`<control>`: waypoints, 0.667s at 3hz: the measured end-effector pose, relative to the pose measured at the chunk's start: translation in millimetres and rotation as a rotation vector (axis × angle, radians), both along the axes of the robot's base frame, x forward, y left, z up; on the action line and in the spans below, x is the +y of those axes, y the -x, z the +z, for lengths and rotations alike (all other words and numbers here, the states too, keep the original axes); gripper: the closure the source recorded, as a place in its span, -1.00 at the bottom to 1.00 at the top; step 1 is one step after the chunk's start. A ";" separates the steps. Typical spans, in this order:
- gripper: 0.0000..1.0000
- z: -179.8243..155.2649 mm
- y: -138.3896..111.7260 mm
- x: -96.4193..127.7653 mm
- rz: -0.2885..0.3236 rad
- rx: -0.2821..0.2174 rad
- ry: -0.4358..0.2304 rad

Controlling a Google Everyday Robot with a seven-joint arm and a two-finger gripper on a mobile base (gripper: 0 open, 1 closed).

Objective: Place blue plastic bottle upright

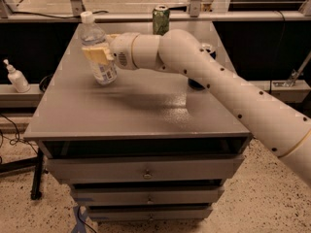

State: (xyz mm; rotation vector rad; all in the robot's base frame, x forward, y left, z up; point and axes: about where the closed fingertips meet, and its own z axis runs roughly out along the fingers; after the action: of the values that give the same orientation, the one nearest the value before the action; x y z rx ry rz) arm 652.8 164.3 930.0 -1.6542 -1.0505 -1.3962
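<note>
The blue plastic bottle point(98, 50) is clear and ribbed, with a white cap and a pale label. It stands nearly upright, tilted slightly left at the top, over the far left part of the grey table point(136, 110). Its base is at or just above the tabletop. My gripper point(99, 53) is opening around the bottle's middle, its yellowish fingers point(95, 52) wrapped round the body. The white arm reaches in from the right.
A green can point(161, 19) stands at the table's far edge. A dark blue can point(199, 81) is mostly hidden behind my arm on the right. A small white pump bottle point(15, 77) sits on a ledge to the left. Drawers are below the tabletop.
</note>
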 end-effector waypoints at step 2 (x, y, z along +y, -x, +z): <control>-0.27 -5.4 -1.9 -7.8 -0.020 0.024 0.005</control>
State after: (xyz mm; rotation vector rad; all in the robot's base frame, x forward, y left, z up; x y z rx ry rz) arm 654.8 156.5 924.6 -1.6848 -1.0272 -1.3842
